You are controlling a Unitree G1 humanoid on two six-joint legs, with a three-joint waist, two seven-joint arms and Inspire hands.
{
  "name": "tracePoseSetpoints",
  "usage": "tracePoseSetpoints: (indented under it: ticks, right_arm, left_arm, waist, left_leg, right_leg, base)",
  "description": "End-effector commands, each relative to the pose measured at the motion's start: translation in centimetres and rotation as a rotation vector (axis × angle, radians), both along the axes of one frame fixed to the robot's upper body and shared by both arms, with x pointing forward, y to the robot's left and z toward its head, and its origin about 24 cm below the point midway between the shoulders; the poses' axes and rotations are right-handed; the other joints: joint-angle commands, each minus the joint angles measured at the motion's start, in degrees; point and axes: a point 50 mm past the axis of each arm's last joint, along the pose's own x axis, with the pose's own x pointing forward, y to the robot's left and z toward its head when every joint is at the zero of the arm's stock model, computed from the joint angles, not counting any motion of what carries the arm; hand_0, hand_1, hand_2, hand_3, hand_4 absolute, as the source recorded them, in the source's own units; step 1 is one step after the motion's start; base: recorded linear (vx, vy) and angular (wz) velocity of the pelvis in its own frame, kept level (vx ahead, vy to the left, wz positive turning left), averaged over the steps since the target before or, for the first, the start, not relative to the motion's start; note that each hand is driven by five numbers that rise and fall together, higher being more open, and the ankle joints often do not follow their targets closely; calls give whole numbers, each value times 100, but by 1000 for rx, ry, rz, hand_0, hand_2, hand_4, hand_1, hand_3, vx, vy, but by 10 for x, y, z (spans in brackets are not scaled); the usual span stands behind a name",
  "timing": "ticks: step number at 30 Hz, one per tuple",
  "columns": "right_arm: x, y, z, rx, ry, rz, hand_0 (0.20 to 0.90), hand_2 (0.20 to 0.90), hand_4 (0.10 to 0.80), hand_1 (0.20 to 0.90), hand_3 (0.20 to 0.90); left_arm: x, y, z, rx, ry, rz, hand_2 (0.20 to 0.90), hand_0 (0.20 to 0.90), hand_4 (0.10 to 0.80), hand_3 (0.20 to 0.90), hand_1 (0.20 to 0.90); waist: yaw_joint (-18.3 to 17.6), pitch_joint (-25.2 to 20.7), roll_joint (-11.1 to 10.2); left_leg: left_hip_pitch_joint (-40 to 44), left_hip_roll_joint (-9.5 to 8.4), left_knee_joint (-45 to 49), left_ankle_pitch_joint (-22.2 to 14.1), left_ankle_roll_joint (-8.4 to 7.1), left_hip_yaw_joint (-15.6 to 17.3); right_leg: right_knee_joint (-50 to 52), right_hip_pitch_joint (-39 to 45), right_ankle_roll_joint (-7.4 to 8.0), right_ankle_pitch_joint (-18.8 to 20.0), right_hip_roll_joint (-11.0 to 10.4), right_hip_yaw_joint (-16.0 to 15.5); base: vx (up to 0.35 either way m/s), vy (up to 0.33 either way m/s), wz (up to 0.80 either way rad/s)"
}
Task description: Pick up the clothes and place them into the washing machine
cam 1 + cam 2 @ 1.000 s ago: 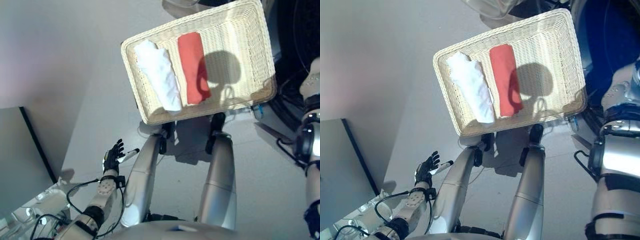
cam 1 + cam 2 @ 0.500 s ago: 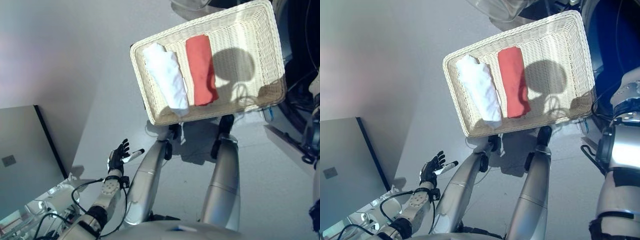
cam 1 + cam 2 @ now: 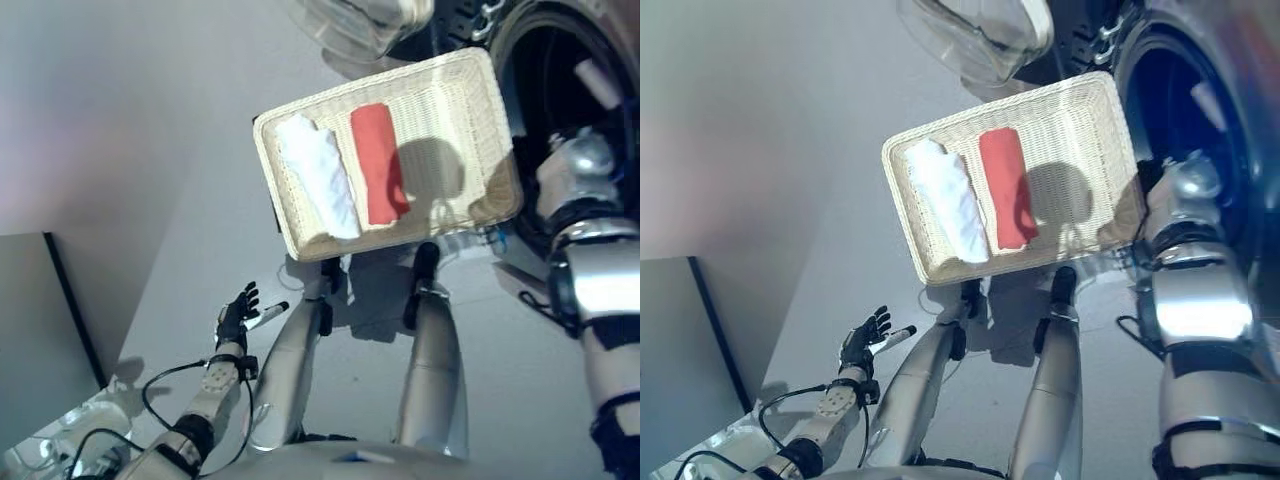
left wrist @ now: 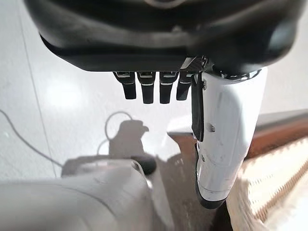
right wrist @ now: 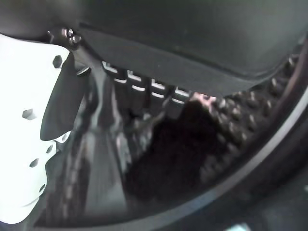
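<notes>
A shallow wicker basket (image 3: 470,110) beside the washing machine (image 3: 545,60) holds a rolled white cloth (image 3: 318,174) and a rolled red cloth (image 3: 377,163), side by side. My right arm reaches up past the basket's right end into the machine's open dark drum. In the right wrist view my right hand (image 5: 144,84) is inside the perforated drum (image 5: 250,120), fingers straight, holding nothing I can make out; a dark shape lies past them. My left hand (image 3: 237,312) hangs open and empty low at the left, away from the basket.
The machine's round glass door (image 3: 360,25) stands open above the basket's far edge. A dark panel (image 3: 40,320) stands at the lower left. In the left wrist view the basket's corner (image 4: 269,187) sits on the brown box (image 4: 284,127).
The camera has shifted, bringing the machine's drum and door into view. My right arm has moved in from the right edge and reached into the drum. The cloths and left hand have not moved.
</notes>
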Motion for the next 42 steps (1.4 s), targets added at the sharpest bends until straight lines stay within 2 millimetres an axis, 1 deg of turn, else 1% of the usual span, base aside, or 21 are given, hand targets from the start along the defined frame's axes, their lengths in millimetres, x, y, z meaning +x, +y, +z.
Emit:
tracePoseSetpoints:
  ticks: [1, 2, 3, 4, 6, 7, 9, 14, 17, 18, 19, 20, 21, 24, 28, 33, 34, 38, 39, 41, 42]
  right_arm:
    - [-2, -5, 11, -144, 0, 63, 900, 900, 800, 900, 900]
    - [-1, -3, 1, -131, 42, 91, 900, 900, 800, 900, 900]
    - [4, 9, -9, -133, 65, 119, 900, 900, 800, 900, 900]
    - [5, 14, -17, -124, 85, 140, 900, 900, 800, 900, 900]
    - [5, 14, -17, -124, 85, 140, 900, 900, 800, 900, 900]
    - [6, 22, -30, -117, 116, 159, 900, 900, 800, 900, 900]
    - [6, 29, -44, -141, 170, 203, 900, 900, 800, 900, 900]
    - [1, 35, -74, -147, 301, 192, 900, 900, 800, 900, 900]
    - [-1, 40, -86, -114, 320, 185, 900, 900, 800, 900, 900]
    - [-1, 42, -89, -111, 325, 183, 900, 900, 800, 900, 900]
    - [-2, 44, -93, -110, 338, 184, 900, 900, 800, 900, 900]
    - [-2, 44, -93, -109, 336, 183, 900, 900, 800, 900, 900]
    - [-6, 42, -101, -91, 358, 165, 900, 900, 800, 900, 900]
    - [-8, 43, -107, -88, 382, 163, 900, 900, 800, 900, 900]
    - [-12, 49, -121, -69, 422, 157, 900, 900, 800, 900, 900]
    - [-9, 54, -119, -77, 420, 162, 900, 900, 800, 900, 900]
    - [-6, 60, -116, -111, 433, 174, 900, 900, 800, 900, 900]
    - [-1, 65, -108, -152, 437, 179, 900, 900, 800, 900, 900]
    - [2, 66, -101, -197, 444, 173, 900, 900, 800, 900, 900]
    - [5, 65, -92, -212, 438, 160, 900, 900, 800, 900, 900]
    - [6, 65, -91, -213, 437, 160, 900, 900, 800, 900, 900]
  left_arm:
    - [-19, 41, -8, 64, 48, 109, 900, 900, 800, 900, 900]
    - [-18, 43, -7, 69, 49, 108, 900, 900, 800, 900, 900]
    - [-18, 48, -7, 85, 52, 115, 900, 900, 800, 900, 900]
    - [-17, 50, -6, 94, 54, 119, 900, 900, 800, 900, 900]
    - [-17, 51, -6, 94, 54, 119, 900, 900, 800, 900, 900]
    - [-18, 54, -6, 102, 59, 134, 900, 900, 800, 900, 900]
    - [-19, 58, -7, 113, 67, 138, 900, 900, 800, 900, 900]
    - [-17, 67, -5, 164, 77, 138, 900, 900, 800, 900, 900]
    - [-12, 68, -1, 183, 58, 141, 900, 900, 800, 900, 900]
    - [-10, 69, 0, 183, 49, 144, 900, 900, 800, 900, 900]
    - [-6, 68, 3, 181, 25, 143, 900, 900, 800, 900, 900]
    - [-6, 68, 4, 182, 24, 142, 900, 900, 800, 900, 900]
    - [-2, 67, 7, 179, 3, 136, 900, 900, 800, 900, 900]
    - [2, 65, 12, 172, -30, 128, 900, 900, 800, 900, 900]
    - [7, 66, 19, 185, -73, 120, 900, 900, 800, 900, 900]
    - [12, 63, 25, 186, -106, 119, 900, 900, 800, 900, 900]
    - [16, 60, 28, 177, -125, 116, 900, 900, 800, 900, 900]
    - [23, 55, 32, 175, -147, 107, 900, 900, 800, 900, 900]
    - [27, 50, 36, 162, -171, 105, 900, 900, 800, 900, 900]
    - [31, 46, 41, 149, -197, 96, 900, 900, 800, 900, 900]
    - [31, 45, 41, 149, -198, 96, 900, 900, 800, 900, 900]
  waist:
    - [163, -43, -169]
    - [193, -42, -202]
    - [238, -29, -273]
    - [255, -12, -312]
    - [252, -4, -313]
    - [292, 3, -392]
    - [332, 24, -483]
    - [488, 76, -650]
    - [565, 118, -709]
    - [582, 91, -735]
    - [609, 120, -748]
    - [611, 158, -734]
    - [662, 142, -739]
    - [719, 177, -720]
    - [873, 304, -665]
    - [963, 417, -649]
    - [1036, 488, -629]
    - [1088, 605, -572]
    - [1127, 691, -514]
    - [1149, 758, -440]
    - [1149, 758, -440]
  left_leg:
    - [-57, -86, -70, 30, -138, 16]
    - [8, -89, -152, 70, -147, -6]
    - [128, -92, -252, 122, -159, -42]
    - [189, -102, -291, 133, -158, -60]
    - [202, -103, -297, 136, -158, -63]
    - [288, -127, -332, 157, -149, -100]
    - [366, -152, -362, 170, -147, -146]
    - [458, -218, -385, 201, -132, -284]
    - [437, -251, -362, 211, -116, -370]
    - [493, -254, -341, 21, -136, -415]
    - [463, -270, -325, 28, -132, -441]
    - [393, -283, -326, 211, -110, -415]
    - [417, -305, -319, 42, -132, -493]
    - [365, -333, -308, 55, -134, -552]
    - [210, -401, -278, 89, -120, -660]
    - [23, -442, -261, 122, -133, -705]
    - [-76, -464, -259, 149, -140, -740]
    - [-267, -509, -225, 180, -151, -785]
    - [-364, -537, -225, 199, -156, -817]
    - [-513, -572, -198, 211, -158, -822]
    - [-525, -574, -191, 210, -158, -822]
  right_leg:
    - [-1032, 885, -67, 219, 107, -369]
    - [-1116, 972, -52, 258, 98, -410]
    - [-1233, 1124, -29, 286, 67, -477]
    - [-1276, 1203, -13, 312, 51, -506]
    - [-1282, 1216, -13, 313, 50, -509]
    - [-1368, 1368, -1, 338, 20, -575]
    - [-1468, 1526, 20, 370, -16, -651]
    - [-1577, 1765, 60, 416, -92, -824]
    - [-1555, 1774, 57, 397, -121, -896]
    - [-1510, 1822, 95, 214, -100, -858]
    - [-1498, 1818, 94, 208, -109, -888]
    - [-1523, 1770, 49, 371, -133, -951]
    - [-1483, 1806, 94, 197, -131, -935]
    - [-1463, 1807, 102, 181, -163, -997]
    - [-1370, 1693, 117, 155, -228, -1081]
    - [-1262, 1506, 114, 121, -275, -1139]
    - [-1206, 1417, 117, 95, -303, -1174]
    - [-1043, 1225, 100, 26, -357, -1197]
    - [-974, 1128, 87, -12, -380, -1215]
    - [-881, 982, 76, -48, -407, -1222]
    - [-870, 968, 76, -52, -410, -1221]
  base:
    - [-97, -16, 21]
    - [29, -1, 27]
    - [36, 1, 24]
    - [28, 8, 15]
    - [15, 6, 12]
    - [29, 17, 14]
    - [34, 11, 17]
    - [18, -12, 20]
    - [56, -20, 20]
    - [125, -45, 15]
    - [12, 3, 18]
    - [9, -2, 20]
    - [16, 0, 17]
    - [39, -12, 15]
    - [-1, 5, 16]
    - [-8, 9, 13]
    - [-6, 3, 12]
    - [-11, 4, 17]
    - [-15, 15, 22]
    - [-18, 20, 22]
    - [-13, 38, 15]
